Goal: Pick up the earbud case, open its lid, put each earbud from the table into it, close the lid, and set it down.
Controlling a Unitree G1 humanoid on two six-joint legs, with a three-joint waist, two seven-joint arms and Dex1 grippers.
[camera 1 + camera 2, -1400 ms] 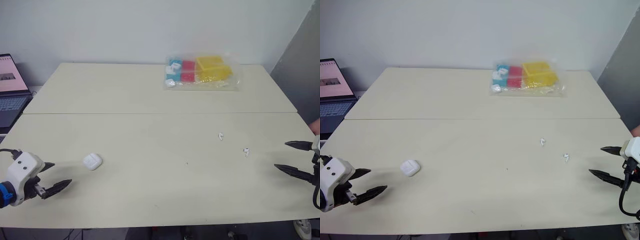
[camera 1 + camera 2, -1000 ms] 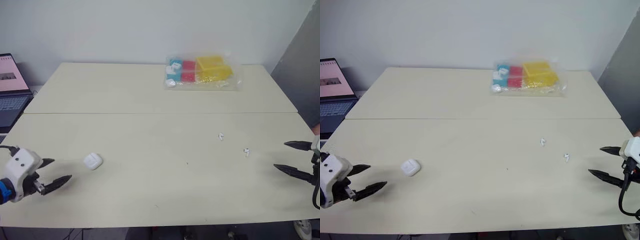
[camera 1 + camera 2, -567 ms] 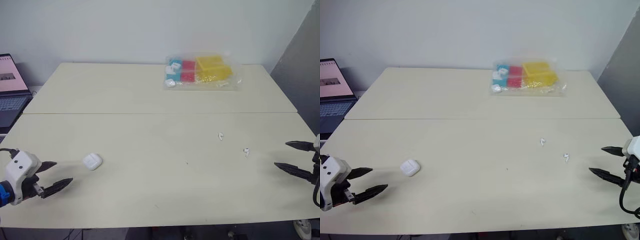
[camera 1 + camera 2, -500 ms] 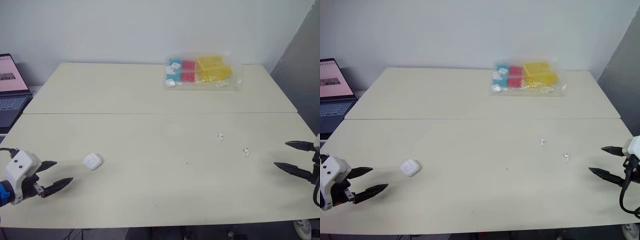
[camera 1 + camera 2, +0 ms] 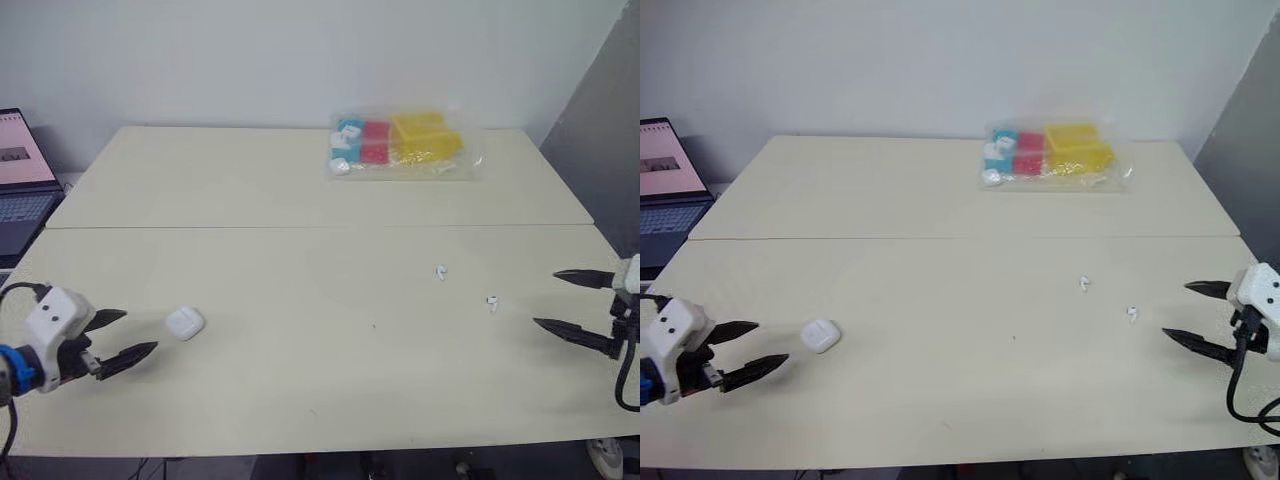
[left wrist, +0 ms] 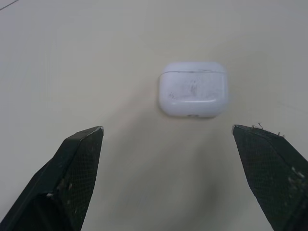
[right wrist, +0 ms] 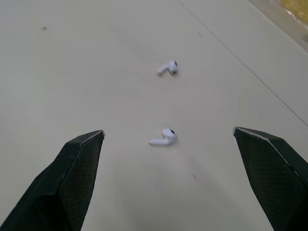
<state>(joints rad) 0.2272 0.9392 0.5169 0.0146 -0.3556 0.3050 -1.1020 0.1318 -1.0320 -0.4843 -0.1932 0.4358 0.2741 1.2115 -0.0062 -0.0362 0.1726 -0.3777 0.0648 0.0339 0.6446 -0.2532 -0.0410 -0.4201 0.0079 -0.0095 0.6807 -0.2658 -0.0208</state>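
The white earbud case (image 5: 184, 322) lies shut on the beige table (image 5: 300, 290) at the front left; the left wrist view has the case (image 6: 193, 89) straight ahead of the fingers. My left gripper (image 5: 125, 335) is open, a short way left of the case. Two white earbuds lie at the right: one (image 5: 441, 271) farther back, one (image 5: 492, 303) nearer; the right wrist view has them as a far earbud (image 7: 167, 68) and a near earbud (image 7: 162, 137). My right gripper (image 5: 565, 300) is open, just right of the nearer earbud.
A clear bag (image 5: 404, 146) of yellow, red and blue items rests at the back of the table. A laptop (image 5: 22, 180) stands off the table's left edge. A seam (image 5: 300, 227) crosses the table from side to side.
Both grippers have moved inward over the table: the left one rightward toward the case, the right one leftward toward the nearer earbud. Case and earbuds have not moved.
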